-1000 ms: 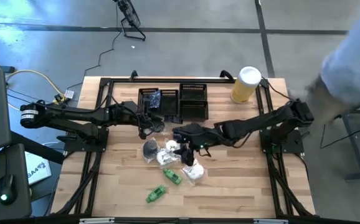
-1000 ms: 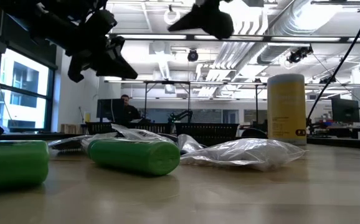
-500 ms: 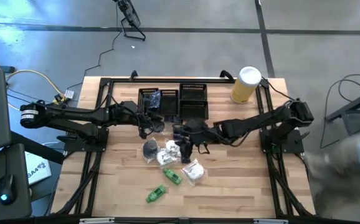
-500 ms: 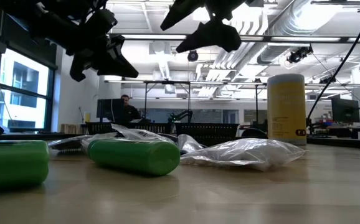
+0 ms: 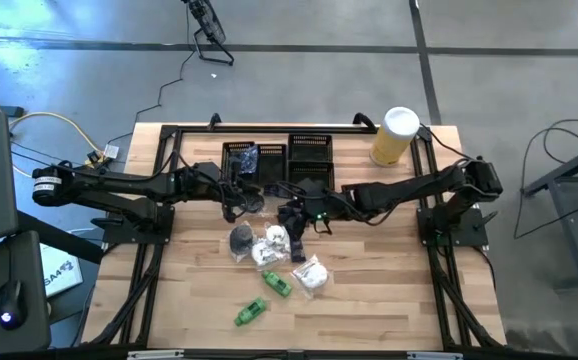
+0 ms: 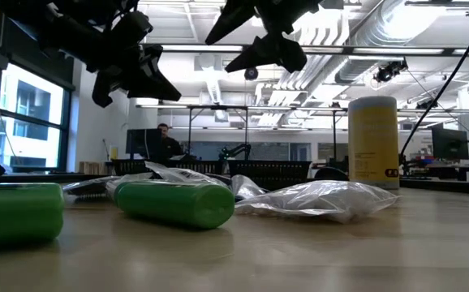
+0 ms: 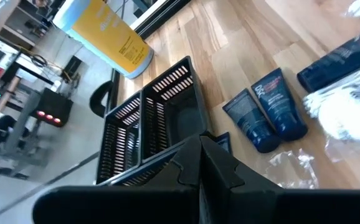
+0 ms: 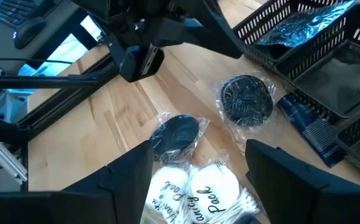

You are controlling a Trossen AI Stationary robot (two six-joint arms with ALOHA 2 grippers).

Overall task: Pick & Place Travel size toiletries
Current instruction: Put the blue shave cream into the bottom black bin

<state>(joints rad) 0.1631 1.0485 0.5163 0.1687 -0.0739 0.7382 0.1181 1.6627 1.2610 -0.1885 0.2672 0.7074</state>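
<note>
From above, the right gripper (image 5: pixel 291 222) has drawn back from the desk's middle toward the black mesh trays (image 5: pixel 279 163) at the far edge. Its jaws gape wide over the heap of travel-size toiletries (image 5: pixel 274 250), holding nothing, so I judge no pick has begun. The left gripper (image 5: pixel 237 205) hangs clenched and empty beside the trays.

At desk height, two green tubes (image 6: pixel 174 203) lie untouched, and the tall yellow cylinder (image 6: pixel 373 142) shows no legible print.

The left wrist shows navy tubes (image 7: pixel 264 111), their small print unreadable.

The right wrist shows white round packs (image 8: pixel 192 190) with looping script that reads "Pack".
</note>
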